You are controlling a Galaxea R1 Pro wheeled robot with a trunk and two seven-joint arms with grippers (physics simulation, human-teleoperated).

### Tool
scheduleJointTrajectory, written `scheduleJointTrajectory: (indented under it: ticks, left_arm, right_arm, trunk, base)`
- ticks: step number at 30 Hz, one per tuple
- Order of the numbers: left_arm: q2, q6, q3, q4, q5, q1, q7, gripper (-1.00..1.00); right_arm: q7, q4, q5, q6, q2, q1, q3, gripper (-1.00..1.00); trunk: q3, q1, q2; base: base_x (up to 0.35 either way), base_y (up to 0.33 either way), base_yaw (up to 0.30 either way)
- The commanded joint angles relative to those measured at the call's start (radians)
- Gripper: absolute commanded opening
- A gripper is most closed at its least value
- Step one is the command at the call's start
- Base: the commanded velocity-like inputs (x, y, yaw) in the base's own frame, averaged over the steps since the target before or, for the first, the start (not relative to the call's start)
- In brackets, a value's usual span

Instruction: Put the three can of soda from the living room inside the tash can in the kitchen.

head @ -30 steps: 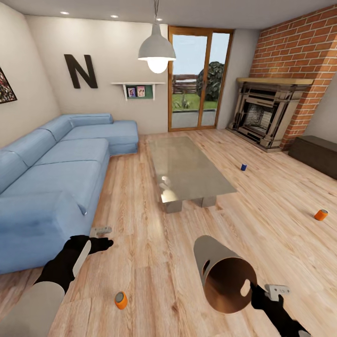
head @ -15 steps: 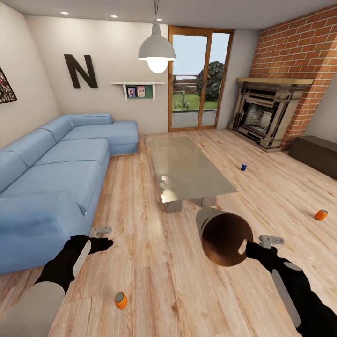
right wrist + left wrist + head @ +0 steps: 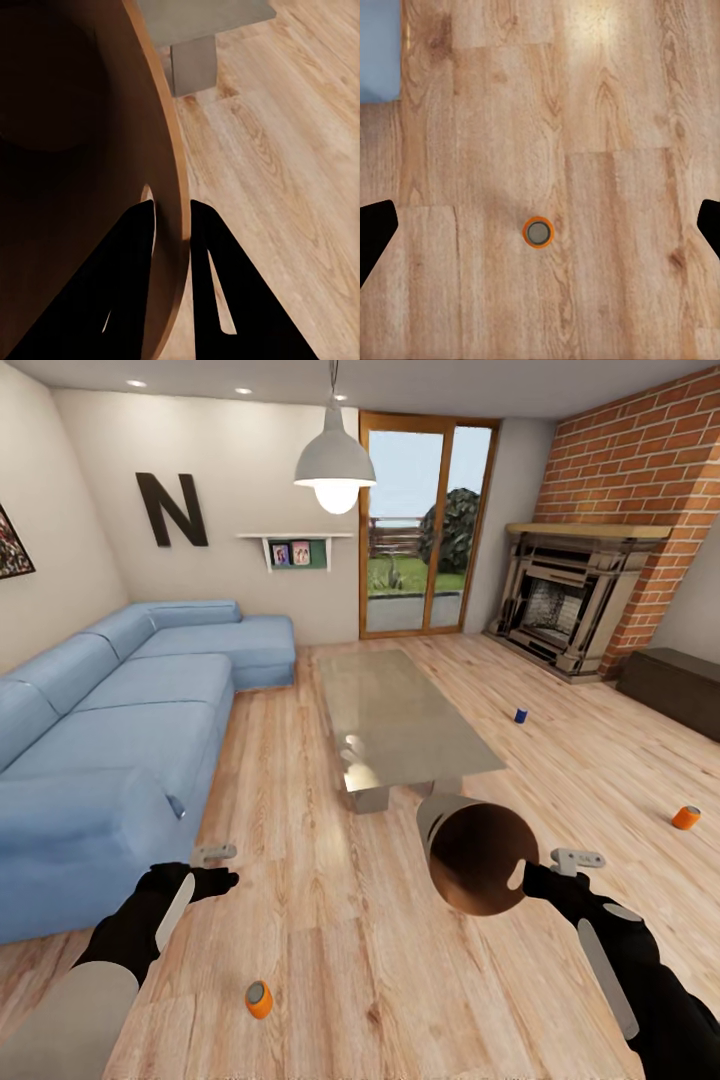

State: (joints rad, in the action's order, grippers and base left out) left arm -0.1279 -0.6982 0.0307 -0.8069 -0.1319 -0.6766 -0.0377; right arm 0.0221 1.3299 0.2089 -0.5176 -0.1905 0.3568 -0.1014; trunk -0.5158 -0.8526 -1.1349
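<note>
Right end effector [image 3: 522, 876] clamped on the rim of the trash can [image 3: 474, 852], one finger inside, one outside by the handle hole; can held off the floor on its side, copper mouth facing the robot, just in front of the glass table [image 3: 400, 715]. Left end effector [image 3: 222, 868] spread wide, hanging above an orange soda can [image 3: 259, 999] standing on the plank floor [image 3: 350, 960]. Blue soda can [image 3: 520, 715] on the floor right of the table; second orange can [image 3: 685, 818] far right. Blue sofa [image 3: 120, 710] at left.
</note>
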Motion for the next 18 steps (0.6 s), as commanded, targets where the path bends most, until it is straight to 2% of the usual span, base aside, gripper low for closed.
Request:
scheduleJointTrajectory:
  ticks: [1, 10, 16, 18]
  left_arm:
    - [0.0, 0.0, 0.0, 0.0, 0.0, 0.0, 0.0, 1.0]
    - [0.0, 0.0, 0.0, 0.001, 0.001, 0.0, -0.002, 1.0]
    - [0.001, 0.0, 0.0, 0.001, 0.001, 0.0, -0.002, 1.0]
    - [0.001, 0.001, 0.0, 0.002, 0.002, 0.0, -0.002, 1.0]
  right_arm:
    - [0.007, 0.002, 0.007, 0.0, 0.0, 0.001, 0.0, -1.0]
    - [0.006, 0.003, 0.007, -0.001, 0.0, 0.002, 0.0, -1.0]
    - [0.006, 0.002, 0.007, 0.0, 0.001, 0.002, 0.003, -1.0]
    - [0.006, 0.002, 0.007, 0.001, 0.0, 0.002, 0.015, -1.0]
  trunk:
    - [-0.001, 0.0, 0.0]
    - [-0.015, 0.0, 0.0]
    - [-0.025, 0.0, 0.0]
    - [-0.028, 0.0, 0.0]
  base:
    - [0.0, 0.0, 0.0]
    - [0.071, 0.0, 0.0]
    - [0.245, 0.0, 0.0]
    - [0.307, 0.0, 0.0]
